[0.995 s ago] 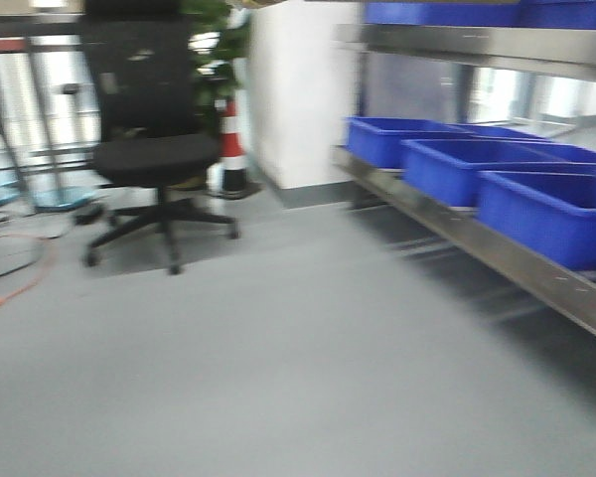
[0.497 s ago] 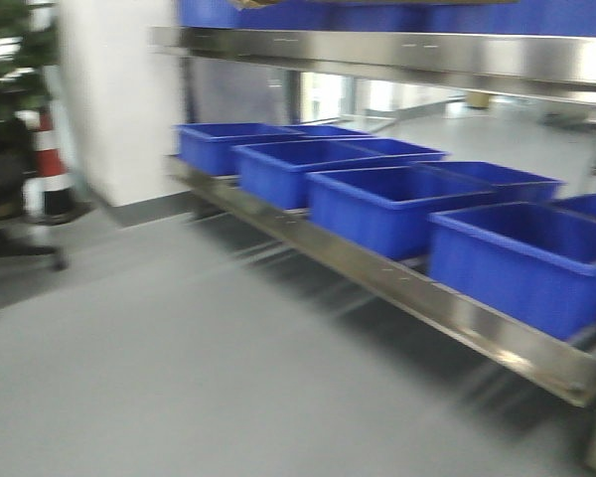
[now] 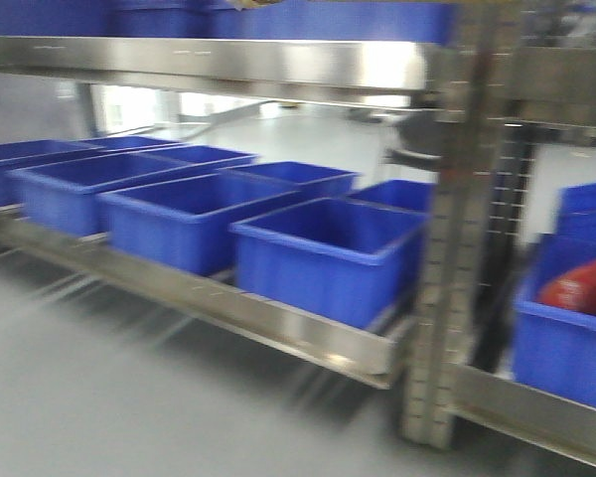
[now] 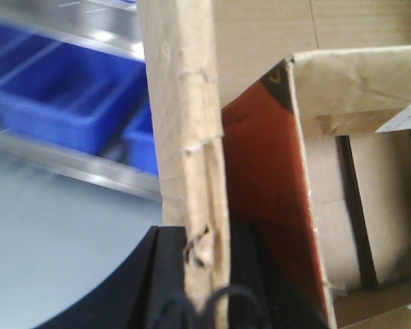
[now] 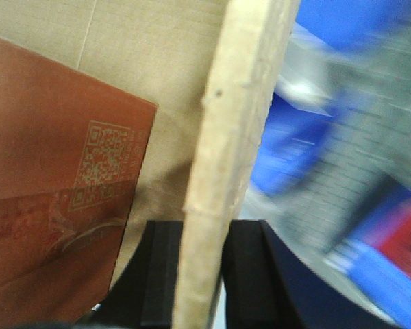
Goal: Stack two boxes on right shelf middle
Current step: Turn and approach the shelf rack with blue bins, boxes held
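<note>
My left gripper [image 4: 205, 236] is shut on the upright edge of a brown cardboard box [image 4: 185, 110]. Just to the right of that edge is an open carton with a red face [image 4: 260, 178]. My right gripper [image 5: 204, 229] is shut on another thick cardboard edge of the box [image 5: 236, 110], and left of it lies a cardboard face with a red print and a QR code [image 5: 61, 178]. In the blurred front view the steel shelf [image 3: 228, 62] runs across the top, with a sliver of brown cardboard [image 3: 246, 4] at the upper edge. I cannot tell whether one box or two is held.
Several blue plastic bins [image 3: 323, 253] sit in a row on the rack's low board [image 3: 278, 333]. A grey perforated upright [image 3: 447, 248] stands at the right, with another blue bin [image 3: 566, 338] holding something red beyond it. Grey floor [image 3: 99, 397] lies in front.
The front view has swung right: the office chair, cone and white pillar have left the frame. The rack with its blue bins and an upright now fills it. Both grips look the same.
</note>
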